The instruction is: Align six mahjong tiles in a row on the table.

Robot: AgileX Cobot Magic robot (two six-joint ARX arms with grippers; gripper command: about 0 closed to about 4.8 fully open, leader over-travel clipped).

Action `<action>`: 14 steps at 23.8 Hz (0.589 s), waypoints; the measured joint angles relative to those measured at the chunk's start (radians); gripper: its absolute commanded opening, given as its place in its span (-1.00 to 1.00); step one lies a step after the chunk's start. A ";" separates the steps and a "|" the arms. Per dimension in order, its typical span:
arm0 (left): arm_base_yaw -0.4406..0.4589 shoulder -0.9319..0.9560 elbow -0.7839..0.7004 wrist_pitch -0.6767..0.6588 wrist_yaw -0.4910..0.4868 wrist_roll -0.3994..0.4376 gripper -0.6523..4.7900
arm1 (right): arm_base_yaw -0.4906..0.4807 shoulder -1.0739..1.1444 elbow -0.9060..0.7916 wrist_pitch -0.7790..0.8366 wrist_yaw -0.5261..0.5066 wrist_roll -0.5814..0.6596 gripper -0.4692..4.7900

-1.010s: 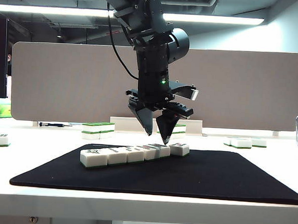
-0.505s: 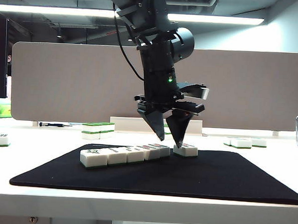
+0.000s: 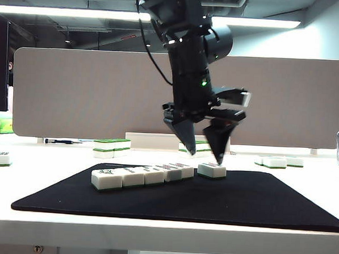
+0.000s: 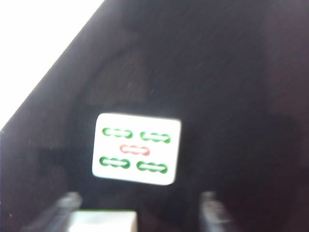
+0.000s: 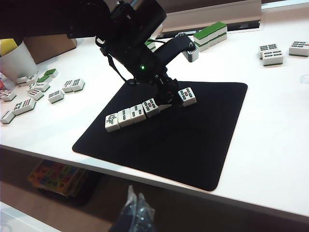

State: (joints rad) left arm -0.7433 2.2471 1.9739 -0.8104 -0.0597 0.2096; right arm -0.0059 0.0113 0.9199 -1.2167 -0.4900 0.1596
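One tile [image 3: 211, 171] apart, under spread left claw [image 3: 203, 153]

A black cloth mat [image 3: 239, 202] is spread flat on the surface. A long grey divider panel [image 3: 74, 93] is stood upright behind it. Stacked tiles with green tops [image 3: 111, 147] are seen just in front of the panel, off the mat. More loose tiles [image 5: 46, 89] are scattered to one side, and a few others [image 5: 280, 52] are set far off on the other side. A white cup [image 5: 17, 60] is placed near the scattered ones.
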 measured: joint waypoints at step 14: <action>0.004 0.047 0.000 0.140 0.015 0.000 0.92 | 0.000 0.000 0.000 0.000 0.000 0.000 -0.82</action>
State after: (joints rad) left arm -0.7395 2.2936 1.9736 -0.6704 -0.0444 0.2092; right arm -0.0059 0.0113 0.9203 -1.2171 -0.4904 0.1596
